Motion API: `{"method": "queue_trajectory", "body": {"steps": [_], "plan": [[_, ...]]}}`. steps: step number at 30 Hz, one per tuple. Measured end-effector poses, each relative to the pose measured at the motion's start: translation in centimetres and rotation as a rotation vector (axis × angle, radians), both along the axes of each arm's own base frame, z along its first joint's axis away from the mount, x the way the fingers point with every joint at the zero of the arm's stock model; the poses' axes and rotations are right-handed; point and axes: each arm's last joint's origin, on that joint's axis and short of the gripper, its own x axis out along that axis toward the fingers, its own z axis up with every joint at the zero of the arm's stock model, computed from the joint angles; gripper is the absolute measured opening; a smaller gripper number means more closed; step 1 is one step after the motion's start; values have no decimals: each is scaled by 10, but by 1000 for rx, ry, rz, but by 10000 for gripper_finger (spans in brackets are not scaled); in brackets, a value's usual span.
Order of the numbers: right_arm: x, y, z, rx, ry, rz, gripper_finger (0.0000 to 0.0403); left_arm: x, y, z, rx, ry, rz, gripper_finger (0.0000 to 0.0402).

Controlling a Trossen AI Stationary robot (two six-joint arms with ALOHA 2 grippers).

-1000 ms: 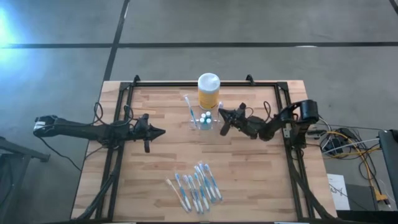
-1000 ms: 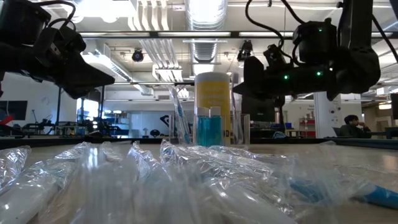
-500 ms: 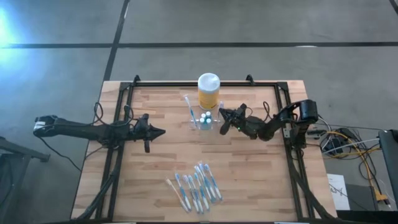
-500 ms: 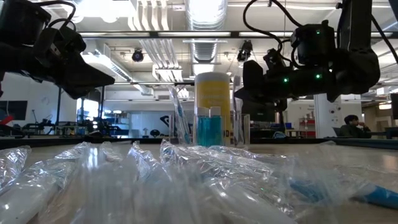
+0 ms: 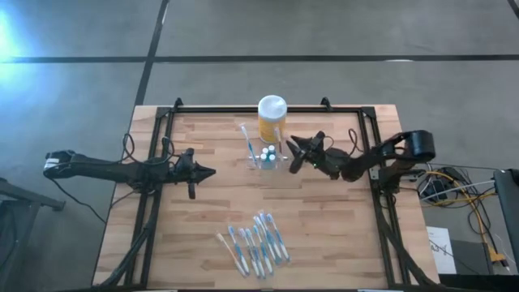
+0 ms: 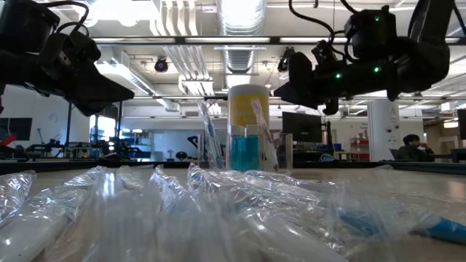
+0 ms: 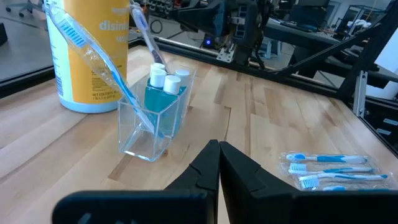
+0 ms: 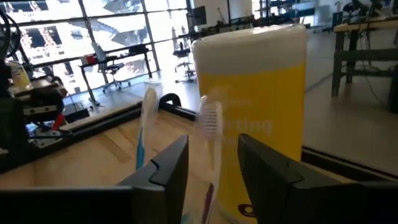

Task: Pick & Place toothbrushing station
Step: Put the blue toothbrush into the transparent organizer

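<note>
The toothbrushing station [image 5: 266,156] is a clear holder on the wood in front of the yellow jar [image 5: 272,118]. It holds small blue bottles [image 7: 163,93] and two wrapped toothbrushes. One toothbrush [image 7: 93,56] leans toward the table's left. The other toothbrush [image 6: 262,135] leans toward the left too, with its lower end in the holder. My right gripper [image 5: 292,154] hangs open just right of the holder. Its fingers stand to the right of that brush without touching it. My left gripper [image 5: 207,172] waits shut at the left.
Several wrapped toothbrushes [image 5: 255,243] lie in a row near the table's front edge. A black frame [image 5: 243,109] runs around the table. Bare wood lies between the holder and the wrapped brushes.
My right gripper has opened and let go of the toothbrush. It has also risen a little beside the holder. The brush now leans free in the station, and its head shows in front of the yellow jar.
</note>
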Motion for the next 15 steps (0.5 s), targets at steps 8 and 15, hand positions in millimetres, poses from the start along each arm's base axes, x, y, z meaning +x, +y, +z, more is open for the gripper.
{"method": "queue_trajectory", "body": {"steps": [8, 15], "plan": [[-26, 36, 43, -121, -82, 235, 131, 0, 0, 0, -1, 0, 0, 11], [-69, 79, 57, -261, -151, 451, 87, 0, 1, 0, 3, -4, 27, 8]]}}
